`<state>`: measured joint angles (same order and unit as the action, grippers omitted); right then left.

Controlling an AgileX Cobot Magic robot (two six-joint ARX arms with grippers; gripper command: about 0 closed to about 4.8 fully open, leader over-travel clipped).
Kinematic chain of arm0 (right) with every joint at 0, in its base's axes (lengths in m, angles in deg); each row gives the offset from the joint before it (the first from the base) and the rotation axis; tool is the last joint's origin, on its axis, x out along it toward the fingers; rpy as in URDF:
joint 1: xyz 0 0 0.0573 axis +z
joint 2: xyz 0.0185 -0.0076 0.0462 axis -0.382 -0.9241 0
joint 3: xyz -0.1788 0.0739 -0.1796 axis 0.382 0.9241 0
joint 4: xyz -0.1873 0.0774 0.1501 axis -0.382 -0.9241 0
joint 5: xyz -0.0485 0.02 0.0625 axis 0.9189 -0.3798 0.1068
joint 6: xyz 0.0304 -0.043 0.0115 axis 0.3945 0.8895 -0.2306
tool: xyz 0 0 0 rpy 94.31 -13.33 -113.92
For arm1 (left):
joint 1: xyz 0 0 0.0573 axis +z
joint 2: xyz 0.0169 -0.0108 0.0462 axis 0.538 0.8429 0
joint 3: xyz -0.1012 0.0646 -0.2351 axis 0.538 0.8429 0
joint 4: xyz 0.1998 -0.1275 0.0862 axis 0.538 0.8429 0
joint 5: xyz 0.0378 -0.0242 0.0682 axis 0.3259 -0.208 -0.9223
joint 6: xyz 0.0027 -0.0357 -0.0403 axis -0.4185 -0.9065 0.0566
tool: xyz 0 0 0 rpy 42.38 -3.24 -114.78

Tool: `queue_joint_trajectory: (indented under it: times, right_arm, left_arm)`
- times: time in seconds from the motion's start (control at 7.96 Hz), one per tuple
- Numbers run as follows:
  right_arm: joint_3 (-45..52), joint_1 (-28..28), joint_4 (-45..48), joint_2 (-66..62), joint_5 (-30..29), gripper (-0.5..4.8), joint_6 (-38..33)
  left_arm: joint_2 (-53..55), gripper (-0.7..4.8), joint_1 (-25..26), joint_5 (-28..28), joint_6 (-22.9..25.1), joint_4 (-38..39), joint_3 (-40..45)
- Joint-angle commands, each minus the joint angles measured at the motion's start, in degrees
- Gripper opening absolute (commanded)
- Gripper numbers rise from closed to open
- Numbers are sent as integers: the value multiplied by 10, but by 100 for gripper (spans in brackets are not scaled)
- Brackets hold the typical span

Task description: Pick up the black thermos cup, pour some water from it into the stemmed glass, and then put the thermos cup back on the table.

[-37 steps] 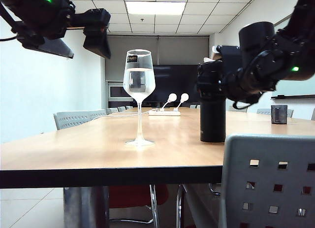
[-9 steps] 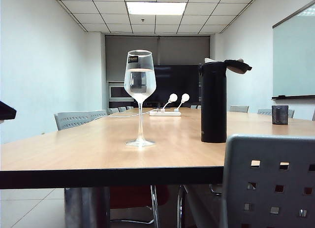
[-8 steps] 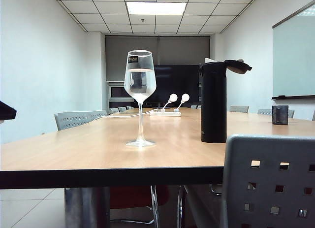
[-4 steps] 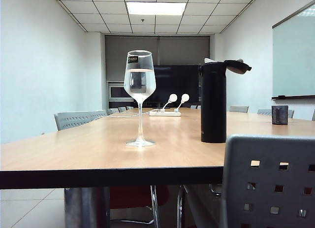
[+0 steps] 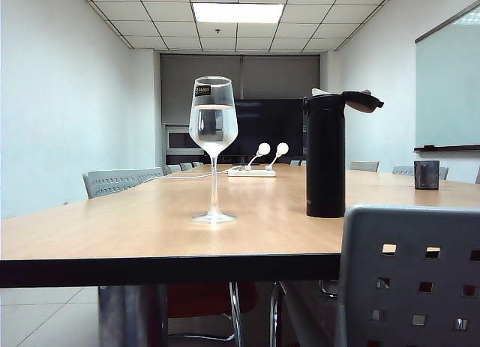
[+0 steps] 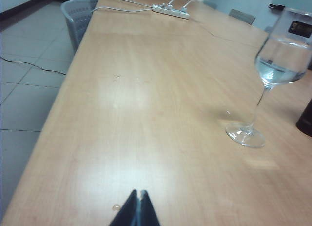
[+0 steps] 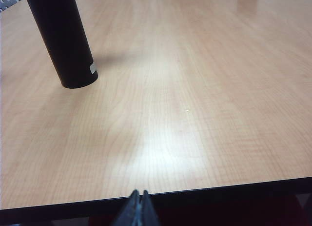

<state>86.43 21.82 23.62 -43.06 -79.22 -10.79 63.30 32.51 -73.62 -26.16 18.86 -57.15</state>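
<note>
Conference room, long light-wood table (image 5: 135,227). Your left gripper (image 6: 137,195) and right gripper (image 7: 138,194) are pinched closed, empty, at its near edge. Black thermos cup (image 5: 325,156) stands lid-open beside the water-filled stemmed glass (image 5: 213,133); power strip (image 5: 251,172) behind.

Neither arm appears in the exterior view. In the left wrist view, the black thermos cup (image 6: 306,119) is cut off at the frame edge, leaving only a sliver of its base; the stemmed glass (image 6: 273,74) loses part of its right side. In the right wrist view, the thermos top is cropped. The glass label text is illegible.
</note>
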Motion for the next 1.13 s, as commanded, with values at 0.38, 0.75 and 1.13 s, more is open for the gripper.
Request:
queue_joint_trajectory:
  times: [0.38, 0.75, 1.13]
  right_arm:
    - [1, 0, 16, 0, 1, -3, 4]
    - [1, 0, 16, 0, 1, -3, 4]
    - [1, 0, 16, 0, 1, -3, 4]
  left_arm:
    - [0, -1, 0, -80, 2, -11, 0]
    - [0, -1, 0, -80, 1, -11, 0]
    - [0, -1, 0, -80, 2, -11, 0]
